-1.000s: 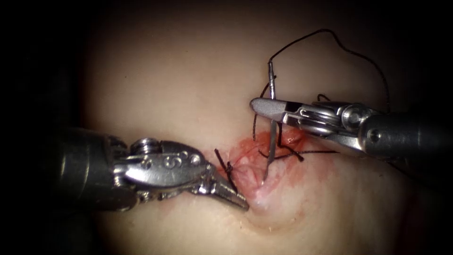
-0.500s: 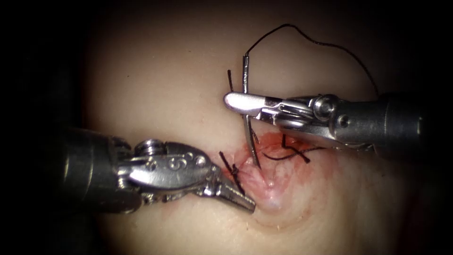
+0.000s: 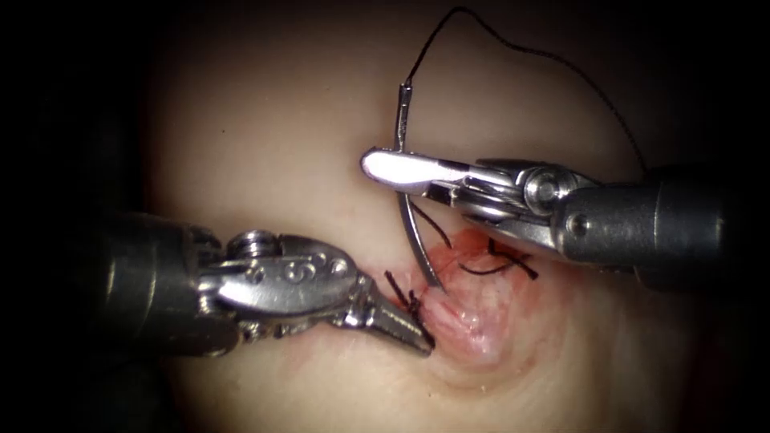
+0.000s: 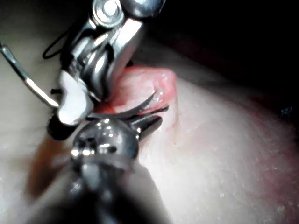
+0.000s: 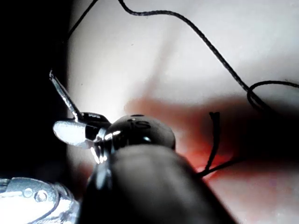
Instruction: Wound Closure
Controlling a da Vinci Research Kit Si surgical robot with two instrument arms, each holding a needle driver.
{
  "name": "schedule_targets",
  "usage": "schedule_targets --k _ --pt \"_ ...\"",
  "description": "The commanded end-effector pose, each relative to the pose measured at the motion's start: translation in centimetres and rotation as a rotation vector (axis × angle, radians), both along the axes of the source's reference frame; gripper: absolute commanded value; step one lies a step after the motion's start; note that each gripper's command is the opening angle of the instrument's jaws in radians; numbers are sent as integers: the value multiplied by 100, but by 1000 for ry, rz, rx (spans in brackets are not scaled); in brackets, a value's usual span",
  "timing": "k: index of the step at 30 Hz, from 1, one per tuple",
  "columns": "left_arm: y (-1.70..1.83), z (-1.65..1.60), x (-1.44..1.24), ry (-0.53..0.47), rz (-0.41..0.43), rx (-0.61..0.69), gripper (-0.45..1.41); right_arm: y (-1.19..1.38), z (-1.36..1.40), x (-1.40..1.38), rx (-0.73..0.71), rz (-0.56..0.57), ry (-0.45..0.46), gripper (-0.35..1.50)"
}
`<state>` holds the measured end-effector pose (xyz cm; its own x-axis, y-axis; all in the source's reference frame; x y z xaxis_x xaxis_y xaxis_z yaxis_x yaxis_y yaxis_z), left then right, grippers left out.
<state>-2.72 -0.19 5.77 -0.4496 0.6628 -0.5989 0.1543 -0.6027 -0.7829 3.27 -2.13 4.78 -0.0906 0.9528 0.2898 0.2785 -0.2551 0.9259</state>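
On the left, the left arm's tool (image 3: pixel 405 329) lies low against the tissue (image 3: pixel 265 128), its jaws drawn together to a point at the left lip of the cut (image 3: pixel 469 321), right beside a dark knot with short cut ends of thread (image 3: pixel 401 290). Whether those jaws pinch the lip or merely press on it cannot be told; in the left wrist view the tip (image 4: pixel 149 123) sits at the raised pink edge.

Moving right, the needle (image 3: pixel 411 216) stands nearly upright, its long axis running far to near. Its swaged end is on the far side, and the curve bows down to a point resting at the far-left margin of the cut, just beside the left tool's tip. The point touches or barely enters the tissue; how deep is unclear.

The right arm's tool (image 3: pixel 385 167) comes in from the right and is clamped across the needle about 1/3 of the way from the swaged end. The thread (image 3: pixel 529 52) arcs from that end far over the tool towards the right. Red fluid (image 3: pixel 513 305) stains the cut; 1 more stitch (image 3: pixel 497 265) lies on its right side.

The needle lies nearer the right tool, which holds it; the left tool is closer to its point.
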Motion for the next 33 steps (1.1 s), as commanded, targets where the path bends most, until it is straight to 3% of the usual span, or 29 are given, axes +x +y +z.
schedule_targets --k 1,2,3,6,14,26,33 --pt "-1 5 -5 0 1 -1 -45 3 2 10 -11 -5 -2 -35" --pt "-1 5 -5 0 1 -1 -45 4 0 7 4 -7 -51 -35" --pt "-1 5 -4 0 1 -1 -45 6 -5 1 -32 -26 -164 -35" --pt "-1 5 -4 0 2 -1 -45 9 -11 -11 -81 -48 -274 -35" --pt "-2 5 -4 -1 2 -1 -45 17 -3 -16 -114 -20 -305 -35" --pt "-2 5 -4 -1 2 -1 -45 66 42 -16 -391 238 -677 -35" --pt "-2 4 -2 -2 3 0 -45 97 57 -31 -507 349 -827 -35"
